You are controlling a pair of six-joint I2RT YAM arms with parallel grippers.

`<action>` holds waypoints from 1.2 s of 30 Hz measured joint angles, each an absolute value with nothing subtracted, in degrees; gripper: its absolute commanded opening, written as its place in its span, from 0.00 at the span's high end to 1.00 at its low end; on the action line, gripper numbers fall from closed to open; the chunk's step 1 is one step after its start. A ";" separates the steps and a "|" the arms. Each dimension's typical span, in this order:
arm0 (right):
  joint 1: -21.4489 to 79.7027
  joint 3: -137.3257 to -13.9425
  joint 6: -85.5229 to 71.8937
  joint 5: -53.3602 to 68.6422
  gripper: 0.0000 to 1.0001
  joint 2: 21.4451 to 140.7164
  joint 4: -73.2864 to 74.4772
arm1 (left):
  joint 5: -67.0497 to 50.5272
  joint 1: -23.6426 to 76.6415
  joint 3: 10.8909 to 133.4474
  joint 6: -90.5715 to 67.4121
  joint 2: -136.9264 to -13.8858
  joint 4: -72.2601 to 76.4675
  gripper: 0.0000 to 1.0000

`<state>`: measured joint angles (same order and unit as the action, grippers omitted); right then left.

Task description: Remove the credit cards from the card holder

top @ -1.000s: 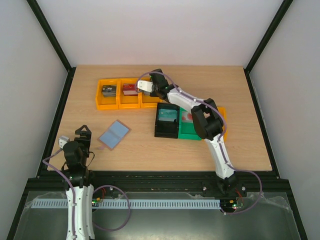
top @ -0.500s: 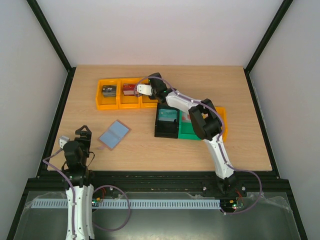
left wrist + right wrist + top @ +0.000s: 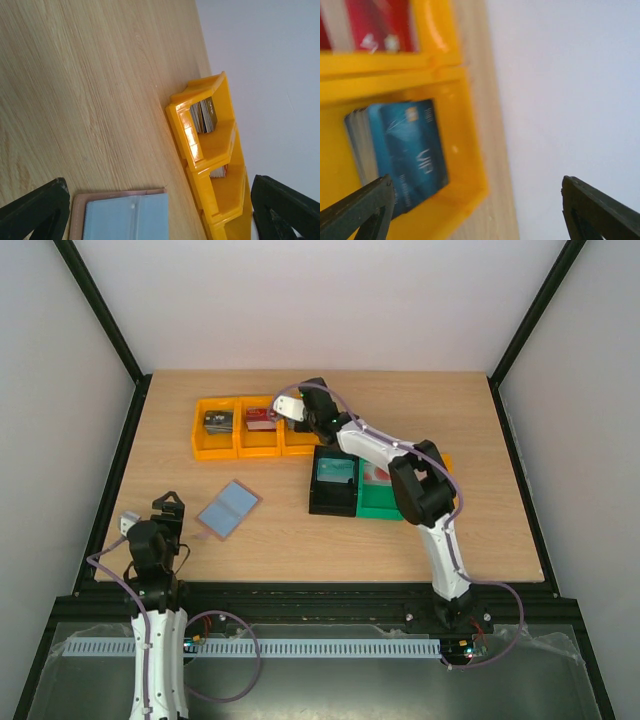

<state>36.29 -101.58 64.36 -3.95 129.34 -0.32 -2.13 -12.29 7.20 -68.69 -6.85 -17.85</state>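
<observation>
The card holder [image 3: 228,508] lies open on the table, pale blue inside with pinkish edging. In the left wrist view the card holder [image 3: 125,217] shows just ahead of my left gripper [image 3: 160,212]. My left gripper [image 3: 167,508] is open and empty, left of the holder. My right gripper [image 3: 300,420] hangs over the right end of the yellow bin row [image 3: 245,445]. My right gripper [image 3: 475,205] is open with nothing between its fingers. Below it, a teal credit card [image 3: 407,150] fronts a small stack in that yellow compartment [image 3: 470,150].
Dark cards [image 3: 218,421] and red cards [image 3: 258,418] stand in the other yellow compartments. A black bin [image 3: 333,502] holding a teal item, a green bin [image 3: 378,505] and an orange bin [image 3: 446,475] sit under the right arm. The back wall is close behind the yellow bins.
My right gripper has gone from shut to wide open over the yellow bin's right compartment and has shifted slightly. The left arm and the card holder have not moved.
</observation>
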 measured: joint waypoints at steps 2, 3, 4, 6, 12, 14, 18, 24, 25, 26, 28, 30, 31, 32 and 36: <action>36.75 -101.38 60.27 -4.23 0.12 126.69 -0.89 | -2.52 -12.29 7.01 -68.71 -7.11 -17.56 0.01; 37.15 -101.30 57.93 -4.19 0.12 125.21 -0.95 | -2.68 -12.29 6.98 -68.73 -7.40 -17.45 0.01; 37.76 -101.03 54.39 -3.88 0.12 123.22 -1.06 | -2.87 -12.29 6.98 -68.73 -7.77 -17.43 0.01; 39.24 -100.20 48.29 -2.85 0.11 119.04 -1.19 | -3.09 -12.29 6.98 -68.73 -8.67 -17.43 0.01; 45.34 -87.46 25.91 4.34 0.12 102.15 -7.38 | -3.73 -12.29 6.92 -68.73 -10.81 -17.17 0.01; 47.64 -82.43 18.65 6.37 0.14 99.26 -11.33 | -3.99 -12.29 6.90 -68.73 -11.40 -17.08 0.01; 51.90 -80.58 8.03 7.42 0.16 102.35 -12.01 | -4.03 -12.36 6.90 -68.71 -11.49 -17.08 0.01; 59.22 -86.59 -1.78 4.45 0.18 115.07 -1.48 | -3.88 -13.32 6.90 -68.47 -10.50 -17.10 0.01; 60.03 -86.70 -2.74 4.62 0.18 116.14 -0.34 | -3.77 -13.54 6.90 -68.38 -10.22 -17.10 0.01; 61.12 -86.85 -3.92 4.99 0.18 117.36 1.45 | -3.46 -13.76 6.90 -68.34 -9.89 -17.12 0.01; 62.87 -87.74 -5.50 6.33 0.18 119.57 4.95 | -3.09 -14.13 6.90 -68.31 -9.69 -17.17 0.01; 63.88 -89.84 -6.76 7.79 0.17 121.82 7.88 | -2.66 -14.33 6.90 -68.34 -9.37 -17.28 0.01; 64.05 -91.31 -7.20 8.40 0.17 123.13 9.15 | -2.52 -14.33 6.90 -68.34 -9.21 -17.28 0.01; 64.10 -92.79 -7.68 8.75 0.17 124.33 10.39 | -2.48 -14.33 6.90 -68.34 -9.06 -17.28 0.01; 63.77 -99.29 -9.15 8.34 0.18 129.49 15.29 | -2.50 -14.33 6.90 -68.34 -8.88 -17.30 0.01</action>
<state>63.77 -99.29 -9.15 8.34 129.49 15.29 -2.50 -14.33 6.90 -68.34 -8.88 -17.30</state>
